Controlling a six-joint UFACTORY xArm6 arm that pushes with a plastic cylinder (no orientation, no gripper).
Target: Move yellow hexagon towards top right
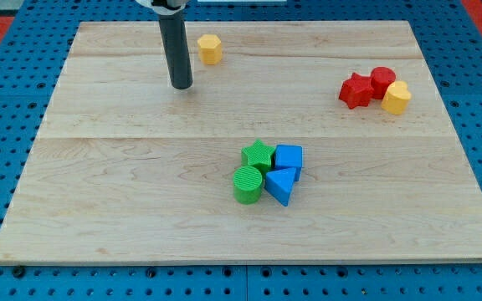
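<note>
The yellow hexagon stands near the view's top edge of the wooden board, left of centre. My tip rests on the board just below and to the left of the hexagon, with a small gap between them. The dark rod rises from the tip toward the view's top.
A red star, a red cylinder and a second yellow block cluster at the view's right. A green star, a green cylinder, a blue cube and a blue triangular block cluster below centre.
</note>
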